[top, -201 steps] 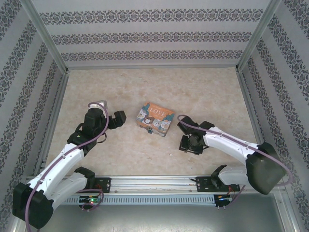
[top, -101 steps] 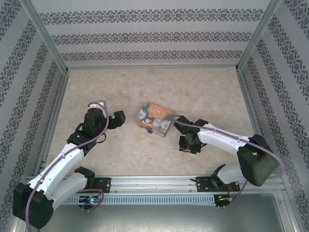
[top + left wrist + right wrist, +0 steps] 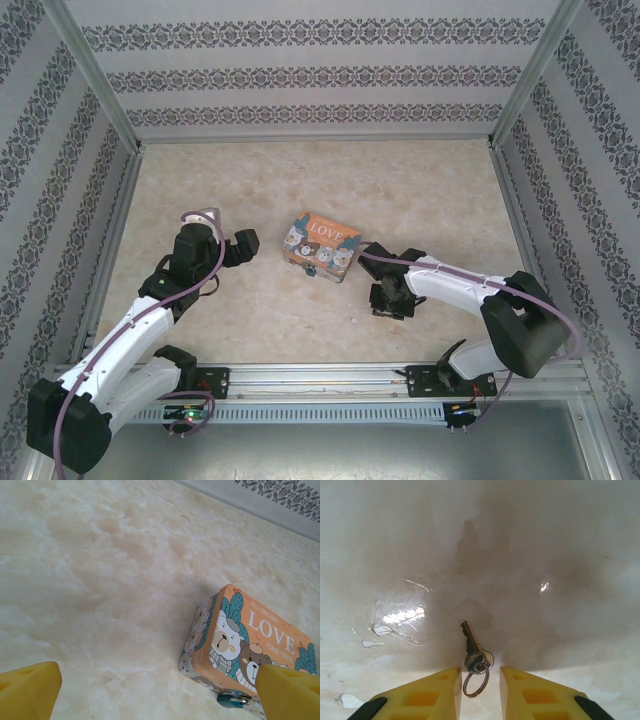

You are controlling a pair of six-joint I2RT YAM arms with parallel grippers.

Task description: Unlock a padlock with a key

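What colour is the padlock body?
Teal-blue. The padlock shows best in the left wrist view, beside the tin.

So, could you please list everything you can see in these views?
tin box: one, orange with bears and "LOVE", table centre.
padlock: one, teal-blue, at the tin's near edge.
key: one, silver, on a ring, flat on the table.
table: one, marbled beige.
walls: three, pale with dark patterned bands.
left gripper: one, yellow fingers, open, left of the tin.
right gripper: one, yellow fingers, apart, straddling the key ring.
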